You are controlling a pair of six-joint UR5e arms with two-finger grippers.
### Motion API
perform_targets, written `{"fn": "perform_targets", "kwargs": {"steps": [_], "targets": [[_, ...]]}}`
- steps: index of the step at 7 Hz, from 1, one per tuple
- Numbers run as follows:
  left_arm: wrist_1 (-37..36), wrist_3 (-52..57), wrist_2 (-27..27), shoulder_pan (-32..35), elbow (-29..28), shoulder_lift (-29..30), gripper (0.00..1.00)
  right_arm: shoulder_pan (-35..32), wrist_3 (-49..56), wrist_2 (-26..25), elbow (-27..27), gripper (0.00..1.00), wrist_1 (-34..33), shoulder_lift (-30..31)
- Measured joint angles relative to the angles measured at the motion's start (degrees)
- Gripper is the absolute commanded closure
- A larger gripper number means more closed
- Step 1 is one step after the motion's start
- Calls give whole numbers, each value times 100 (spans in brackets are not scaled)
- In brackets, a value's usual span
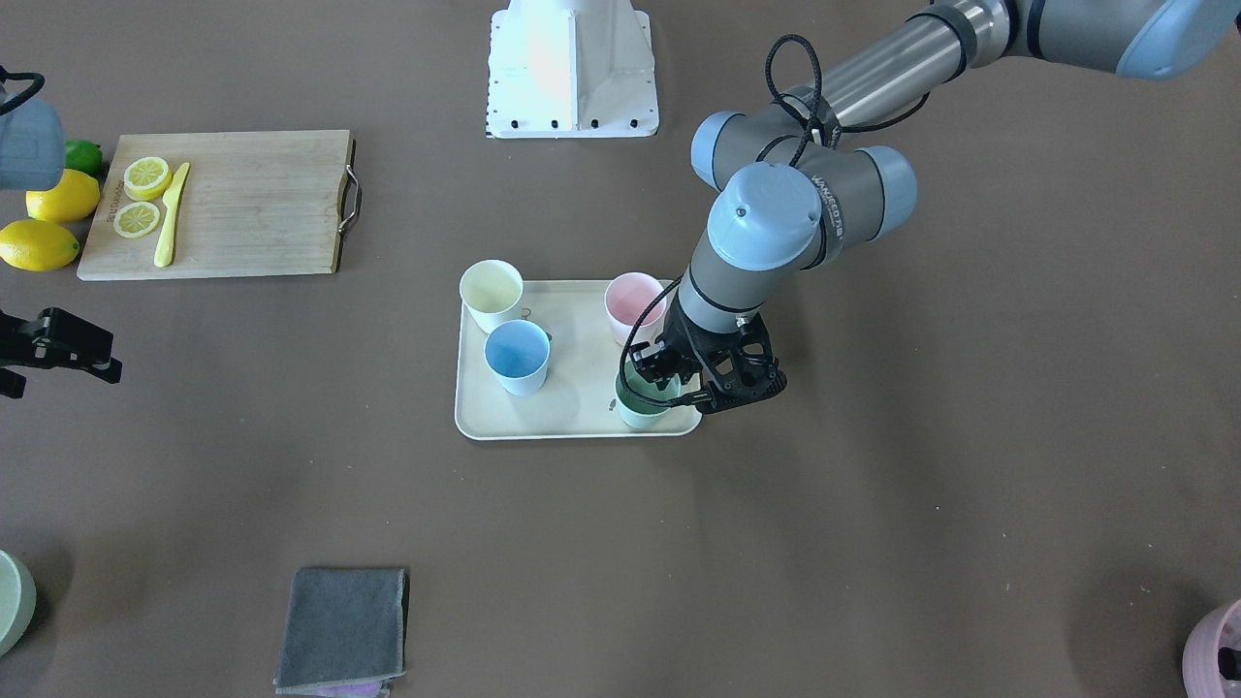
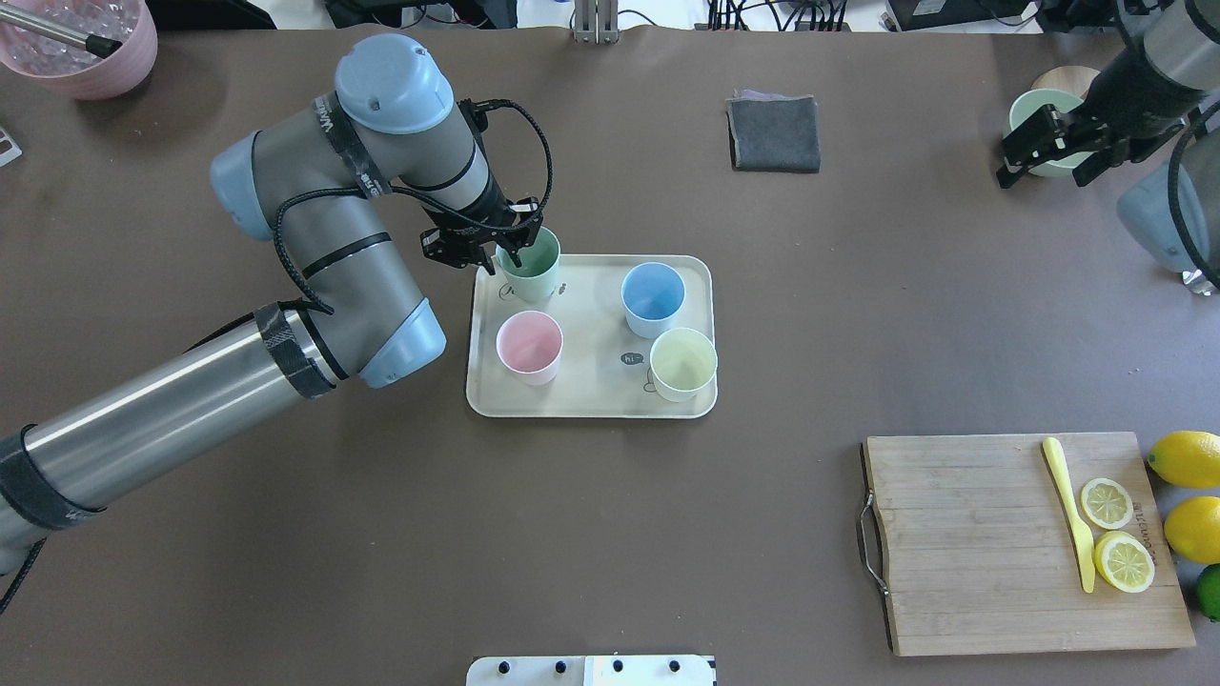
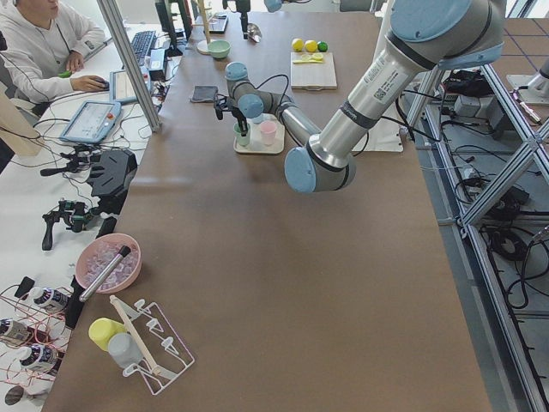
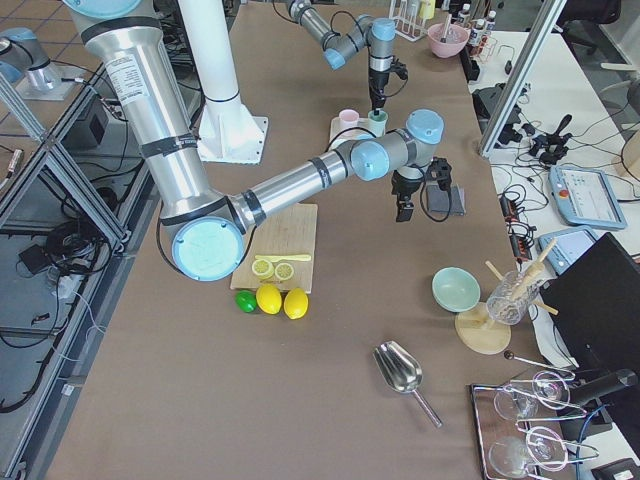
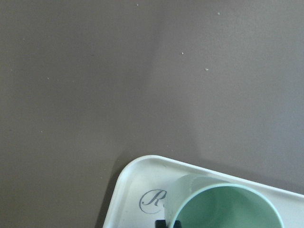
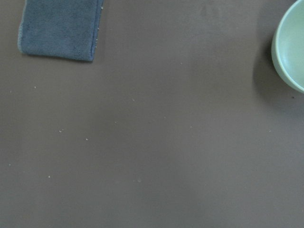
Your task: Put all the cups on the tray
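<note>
Overhead exterior view, near to far.

Near edge, robot's right: one board (image 2: pixel 972 543) is noted. One knife (image 2: pixel 1069 510) and two lemon halves (image 2: pixel 1106 503) are laid on it. Two whole lemons (image 2: pixel 1187 457) and one lime (image 2: pixel 1210 591) lie just beside its right edge.

Mid-table: one tray (image 2: pixel 591 405) is set. Four cups are counted on it, all upright. The yellow cup (image 2: pixel 683 363) and pink cup (image 2: pixel 529 346) form the near row, the blue cup (image 2: pixel 653 298) and green cup (image 2: pixel 529 266) the far row.

The left gripper (image 2: pixel 510 252) is positioned at the green cup, in the tray's far-left corner. One finger is seen inside the rim and, in the wrist view, one outside it. The cup wall is being released from between them.

Far side: one cloth (image 2: pixel 774 133), one bowl (image 2: pixel 1029 105) and one pink pot (image 2: pixel 86 48) are noted. The right gripper (image 2: pixel 1041 171) is held over the table near the bowl, fingers spread, nothing grasped.
</note>
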State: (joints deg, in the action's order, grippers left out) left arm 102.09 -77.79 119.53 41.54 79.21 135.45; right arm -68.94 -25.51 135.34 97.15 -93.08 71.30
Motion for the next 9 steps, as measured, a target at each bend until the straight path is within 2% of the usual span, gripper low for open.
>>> {"fn": "perform_targets", "kwargs": {"steps": [2, 4, 5, 9], "targets": [[-725, 1041, 123, 384, 691, -382, 2, -196, 358, 1, 77, 0, -2, 347], [-1269, 2600, 382, 1092, 1511, -1247, 2, -412, 743, -29, 50, 0, -7, 583], [-1450, 3568, 494, 1544, 1715, -1700, 2, -555, 985, -35, -7, 0, -8, 678], [-1653, 7085, 609, 3369, 1752, -3207, 2, -1073, 1864, -22, -310, 0, -7, 969]]}}
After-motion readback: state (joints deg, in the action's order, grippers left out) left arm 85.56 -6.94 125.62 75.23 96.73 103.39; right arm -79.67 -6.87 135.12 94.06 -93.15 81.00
